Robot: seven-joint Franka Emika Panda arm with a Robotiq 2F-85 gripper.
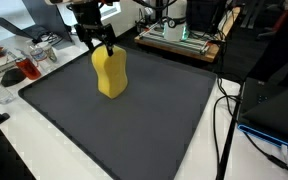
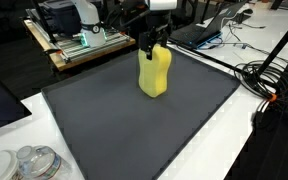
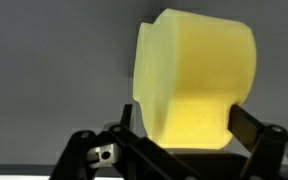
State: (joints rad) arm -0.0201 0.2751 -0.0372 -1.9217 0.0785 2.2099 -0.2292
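A yellow, waisted bottle-shaped object [image 1: 111, 75] stands upright on a dark grey mat [image 1: 134, 135] in both exterior views [image 2: 155, 72]. My gripper [image 1: 97, 42] comes down on its top from above, as the exterior view [image 2: 152, 45] also shows. In the wrist view the yellow object [image 3: 194, 70] fills the space between the two black fingers of the gripper [image 3: 184, 120], which are starting to close on its sides. The object's base rests on the mat.
A wooden board with electronics [image 1: 179, 38] [image 2: 79, 45] stands behind the mat [image 2: 134, 135]. Cables [image 1: 224, 120] [image 2: 269, 80] run along one side. Clear plastic containers [image 1: 24, 62] [image 2: 29, 162] lie on the white table beside the mat.
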